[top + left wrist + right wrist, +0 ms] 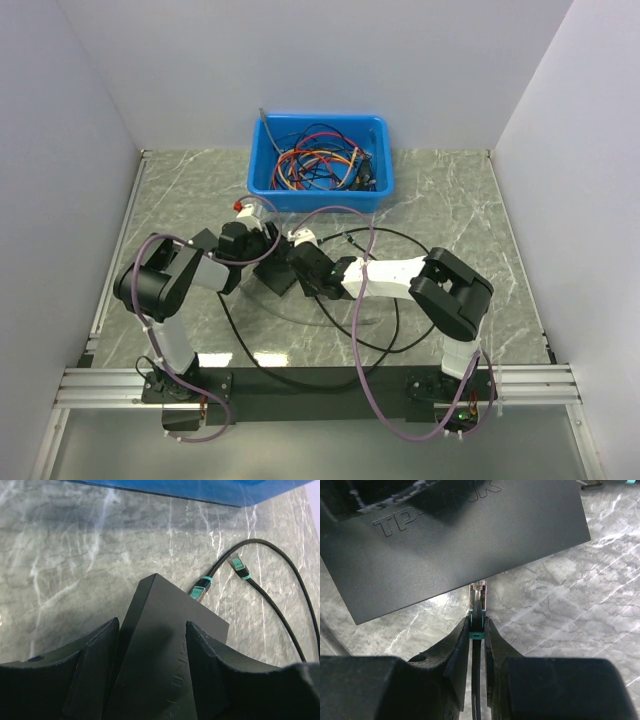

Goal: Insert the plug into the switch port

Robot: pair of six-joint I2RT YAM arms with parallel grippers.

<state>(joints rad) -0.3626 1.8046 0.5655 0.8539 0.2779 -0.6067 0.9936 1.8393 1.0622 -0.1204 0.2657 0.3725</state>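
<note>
Left gripper (152, 635): part open, straddling a corner of the switch (470, 535).
Right gripper (477, 630): pinching the plug (478, 600) — cable (476, 690) trailing back between its fingers.
Plug: tip at the switch's edge, over the marble table (560, 605).

Left black arm (165, 280) and right white-and-black arm (400, 275) fold inward, wrists close together.
Left two-finger gripper (152, 624) straddles a corner of the flat black switch box (170, 605); right two-finger gripper (476, 625) pinches the teal-collared plug (477, 611).

switch (455, 540) 1 | plug (199, 591) (239, 566) 3 | blue bin (262, 185) 1 | robot arm (170, 280) (400, 275) 2
</note>
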